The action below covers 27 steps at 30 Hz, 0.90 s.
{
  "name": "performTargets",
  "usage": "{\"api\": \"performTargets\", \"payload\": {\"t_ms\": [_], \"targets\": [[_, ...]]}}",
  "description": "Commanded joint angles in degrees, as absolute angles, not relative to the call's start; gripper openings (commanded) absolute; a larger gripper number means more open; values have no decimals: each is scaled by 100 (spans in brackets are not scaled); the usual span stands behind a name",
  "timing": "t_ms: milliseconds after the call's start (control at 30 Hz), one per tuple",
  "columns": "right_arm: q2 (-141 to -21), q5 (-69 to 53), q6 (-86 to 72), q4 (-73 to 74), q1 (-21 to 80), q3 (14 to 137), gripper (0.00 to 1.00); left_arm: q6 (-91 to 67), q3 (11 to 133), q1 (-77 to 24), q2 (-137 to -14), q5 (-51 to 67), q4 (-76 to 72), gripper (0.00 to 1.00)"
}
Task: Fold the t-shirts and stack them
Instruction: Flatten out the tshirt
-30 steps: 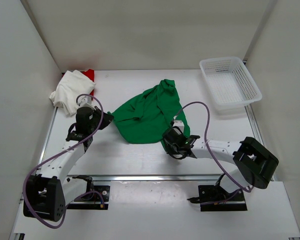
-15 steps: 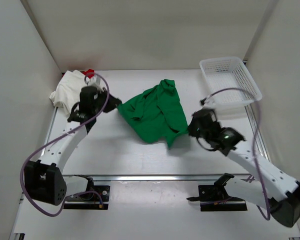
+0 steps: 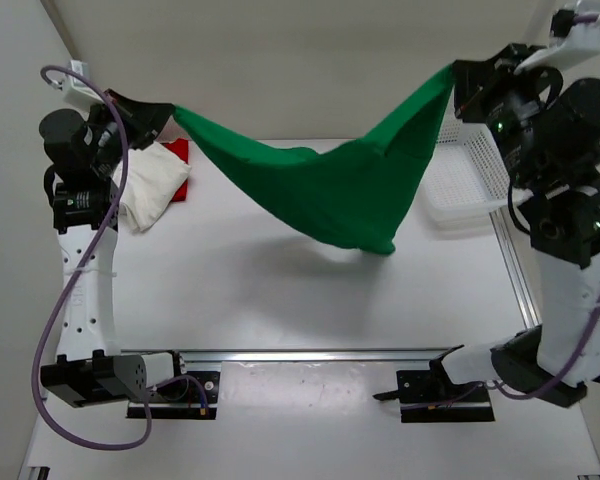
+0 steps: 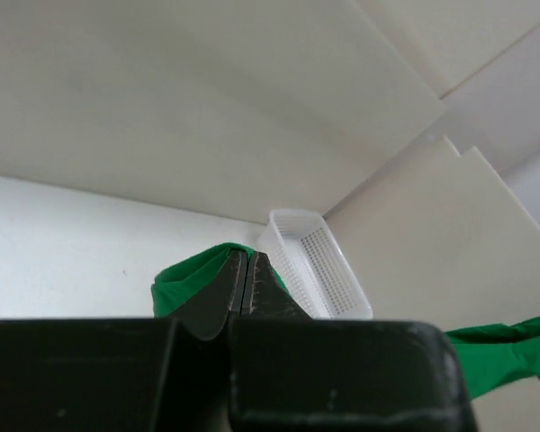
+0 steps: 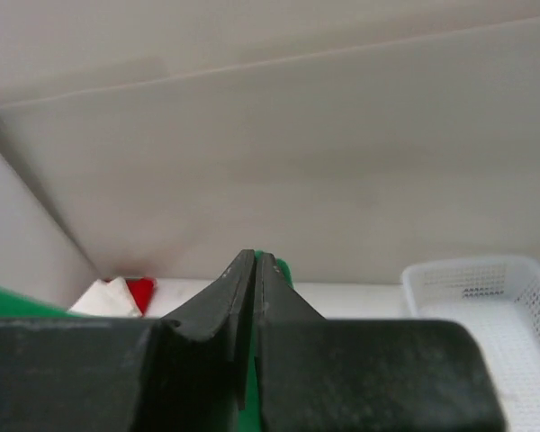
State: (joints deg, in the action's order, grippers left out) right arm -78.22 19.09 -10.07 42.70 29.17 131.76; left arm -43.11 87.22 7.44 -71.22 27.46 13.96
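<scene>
Over the white table (image 3: 280, 290), green t-shirt (image 3: 340, 190) stretched in the air, sagging in the middle. At far right, white mesh basket (image 3: 458, 185); at far left, crumpled white t-shirt (image 3: 150, 185) with red t-shirt (image 3: 178, 150) touching its far side. Left gripper (image 3: 165, 110) and right gripper (image 3: 458, 80) up high, each pinching one end of the green cloth.

Bright even light, soft shadow under green t-shirt (image 3: 340, 190), wrist-view foregrounds dark, slightly blurred

No writing, label, brand mark, number or sign can be read in any of the three views. The green t-shirt (image 3: 330, 190), the white mesh basket (image 3: 468, 175) and the counter (image 3: 280, 290) show only plain surfaces.
</scene>
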Motion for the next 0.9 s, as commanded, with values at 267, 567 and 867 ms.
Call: {"api": "performTargets", "payload": {"t_ms": [267,567,867], "targets": [[-10570,-835,-695,4210,809,13393,0,-3806,8008,475,-8164,1275,1618,0],[-11997,-986,-1387,2983,580,14748,0,-4121,9148,211,-9642,1652,1538,0],[-10346,-1231,-1795,1369,149,14354,0,-4887,10573,799,-9203,2162,1125,0]]}}
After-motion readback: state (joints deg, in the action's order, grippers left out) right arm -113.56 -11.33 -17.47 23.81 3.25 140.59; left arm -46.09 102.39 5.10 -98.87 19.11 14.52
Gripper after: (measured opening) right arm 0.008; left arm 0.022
